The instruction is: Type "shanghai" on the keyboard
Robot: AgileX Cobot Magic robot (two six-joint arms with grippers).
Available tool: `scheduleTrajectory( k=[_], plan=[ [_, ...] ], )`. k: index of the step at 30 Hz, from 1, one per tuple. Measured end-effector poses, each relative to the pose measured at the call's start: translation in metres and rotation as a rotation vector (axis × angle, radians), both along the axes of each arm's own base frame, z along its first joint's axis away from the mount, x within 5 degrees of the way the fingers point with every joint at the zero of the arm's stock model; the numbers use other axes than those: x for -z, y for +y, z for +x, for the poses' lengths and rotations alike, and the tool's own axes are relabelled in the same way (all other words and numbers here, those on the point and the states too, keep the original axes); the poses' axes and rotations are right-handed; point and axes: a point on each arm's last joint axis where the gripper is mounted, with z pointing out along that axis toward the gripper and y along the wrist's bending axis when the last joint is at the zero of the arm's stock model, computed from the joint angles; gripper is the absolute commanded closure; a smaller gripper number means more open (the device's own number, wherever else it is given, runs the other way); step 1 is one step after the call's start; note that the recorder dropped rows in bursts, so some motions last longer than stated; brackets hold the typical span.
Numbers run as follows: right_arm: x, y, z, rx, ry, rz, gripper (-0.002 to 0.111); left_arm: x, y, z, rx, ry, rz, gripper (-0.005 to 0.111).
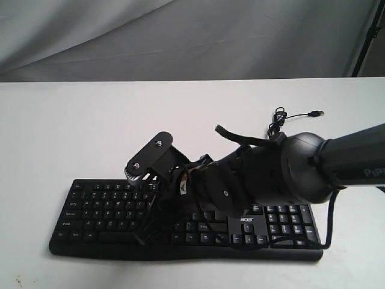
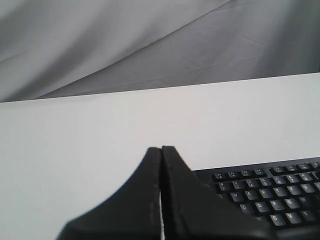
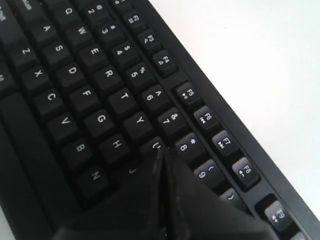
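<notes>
The black keyboard (image 1: pixel 96 211) with white legends and an acer logo lies along the near side of the white table. My right arm reaches in from the right over its middle. In the right wrist view the right gripper (image 3: pixel 161 151) is shut, its tip low over the keyboard (image 3: pixel 75 75) between the U and 8 keys; the key under it is hidden. In the exterior view that gripper (image 1: pixel 161 208) covers the middle keys. My left gripper (image 2: pixel 161 150) is shut and holds nothing, with the keyboard's corner (image 2: pixel 270 192) beside it. It is out of the exterior view.
The keyboard's thin black cable (image 1: pixel 278 120) coils behind it on the right and ends in a loose USB plug (image 1: pixel 316 113). The white table (image 1: pixel 90 120) runs back to a grey cloth backdrop (image 1: pixel 180 36).
</notes>
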Motion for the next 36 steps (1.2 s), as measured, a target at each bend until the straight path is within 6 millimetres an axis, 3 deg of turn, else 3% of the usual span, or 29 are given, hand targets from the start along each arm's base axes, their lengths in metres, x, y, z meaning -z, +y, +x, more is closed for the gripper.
scheduleTrajectory(
  k=[16, 26, 30, 36],
  plan=[
    [0.005, -0.002, 0.008, 0.031, -0.025, 0.026, 0.108, 0.000, 0.000, 0.000, 0.000, 0.000, 0.000, 0.107],
    [0.019, -0.002, 0.008, 0.038, -0.001, 0.005, 0.108, 0.000, 0.000, 0.000, 0.000, 0.000, 0.000, 0.107],
    [0.010, -0.002, 0.007, 0.036, -0.004, 0.013, 0.108, 0.000, 0.000, 0.000, 0.000, 0.000, 0.000, 0.107],
    [-0.029, -0.009, -0.001, 0.019, -0.058, 0.066, 0.108, 0.000, 0.000, 0.000, 0.000, 0.000, 0.000, 0.107]
  ],
)
